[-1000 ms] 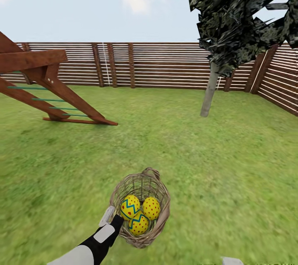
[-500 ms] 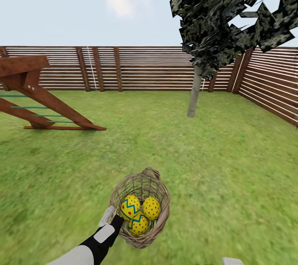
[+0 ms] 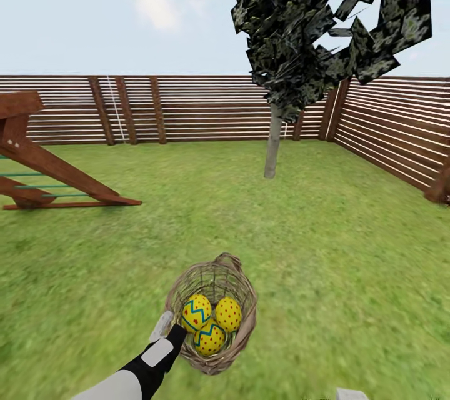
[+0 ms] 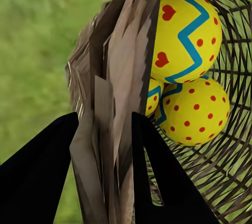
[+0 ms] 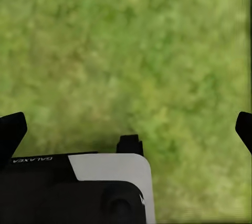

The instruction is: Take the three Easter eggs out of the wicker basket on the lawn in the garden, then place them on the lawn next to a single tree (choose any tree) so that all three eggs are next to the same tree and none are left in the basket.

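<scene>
Fenced lawn [image 3: 325,250], tree [image 3: 272,150] ahead. My left gripper [image 4: 102,145] pinches the basket [image 3: 245,325] rim: light, springy wicker. Eggs [image 3: 211,320] look smooth, likely to roll. Right gripper [image 5: 126,129] spread wide, empty.

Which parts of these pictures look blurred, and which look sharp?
Head view: the lawn is smeared near the camera, while the fence is crisp. Left wrist view: the eggs are sharp, the grass behind is soft. Right wrist view: the grass is wholly blurred.
</scene>
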Motion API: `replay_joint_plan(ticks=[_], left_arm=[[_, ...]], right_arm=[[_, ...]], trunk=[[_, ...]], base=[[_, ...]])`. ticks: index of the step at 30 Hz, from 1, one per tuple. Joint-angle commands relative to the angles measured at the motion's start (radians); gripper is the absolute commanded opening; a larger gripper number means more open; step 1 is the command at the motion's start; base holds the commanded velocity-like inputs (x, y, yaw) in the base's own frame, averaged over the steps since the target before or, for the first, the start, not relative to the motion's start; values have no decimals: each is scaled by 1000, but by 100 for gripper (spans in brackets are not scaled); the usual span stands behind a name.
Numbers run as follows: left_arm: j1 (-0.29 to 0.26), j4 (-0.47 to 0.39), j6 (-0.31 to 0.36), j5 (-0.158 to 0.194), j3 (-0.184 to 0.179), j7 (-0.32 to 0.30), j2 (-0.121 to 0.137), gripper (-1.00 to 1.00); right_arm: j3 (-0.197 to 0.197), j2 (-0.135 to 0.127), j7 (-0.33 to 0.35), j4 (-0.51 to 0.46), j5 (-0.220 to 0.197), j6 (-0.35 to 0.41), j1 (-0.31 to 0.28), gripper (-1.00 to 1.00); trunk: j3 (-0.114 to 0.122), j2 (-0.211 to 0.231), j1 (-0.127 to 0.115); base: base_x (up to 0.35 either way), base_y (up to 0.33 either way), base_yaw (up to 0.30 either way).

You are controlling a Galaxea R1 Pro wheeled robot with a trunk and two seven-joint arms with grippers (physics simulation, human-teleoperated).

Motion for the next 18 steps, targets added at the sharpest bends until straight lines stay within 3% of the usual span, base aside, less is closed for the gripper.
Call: replay_joint_plan(ticks=[1, 9, 18], left_arm=[[0, -2, -2, 0, 4, 3, -1, -100], [0, -2, -2, 0, 5, 3, -1, -100], [0, -2, -2, 0, 5, 3, -1, -100]], right_arm=[[-8, 0, 3, 2, 5, 2, -1, 100], [-8, 1, 3, 2, 5, 3, -1, 100], [-7, 2, 3, 7, 8, 1, 23, 100]], trunk=[[0, -1, 0], [10, -1, 0], [11, -1, 0]], base=[[0, 0, -215], [0, 0, -212], [0, 0, -51]])
